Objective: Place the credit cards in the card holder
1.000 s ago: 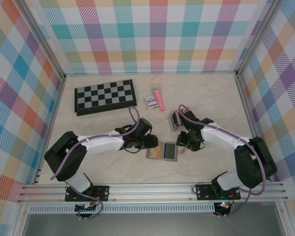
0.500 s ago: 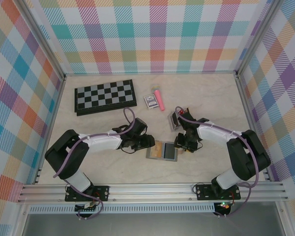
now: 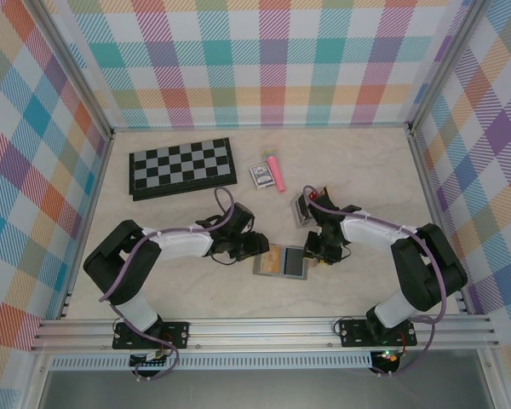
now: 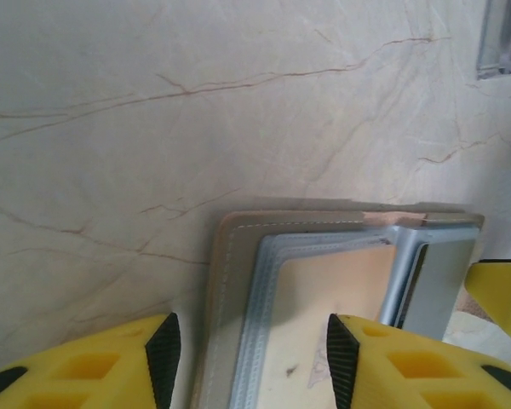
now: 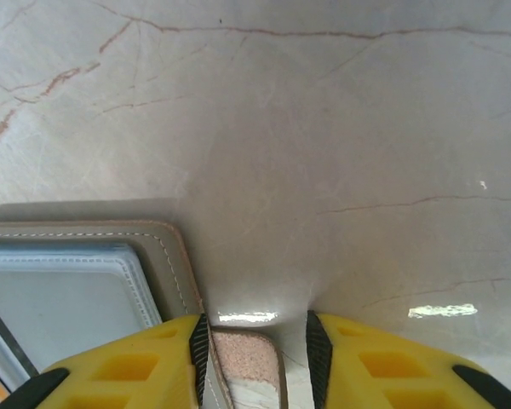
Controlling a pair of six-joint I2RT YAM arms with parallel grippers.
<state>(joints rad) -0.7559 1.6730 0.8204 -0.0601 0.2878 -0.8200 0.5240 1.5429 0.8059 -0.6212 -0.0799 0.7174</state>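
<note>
**Two grippers at the open card holder**

The pale table (image 3: 366,162) has a black and grey chessboard (image 3: 182,167) at the back left. The left arm (image 3: 179,245) and the right arm (image 3: 375,230) stretch in from each side and meet in the middle. Between them the card holder (image 3: 281,261) lies flat and open on the table. Its left half looks tan-yellow and its right half grey. I cannot tell if the tan part is a card.

The left gripper (image 4: 251,349) sits over the holder's left edge. Its fingers are well apart and squeeze nothing. The right gripper (image 5: 255,341) is at the holder's right edge, with its fingers a little apart.

Just behind the holder stands a small rack (image 3: 304,209). Farther back, a small patterned box (image 3: 260,175) and a pink stick (image 3: 277,174) lie side by side. Smallest of all, a pinkish flap (image 5: 249,362) lies between the right fingers, not pinched.
</note>
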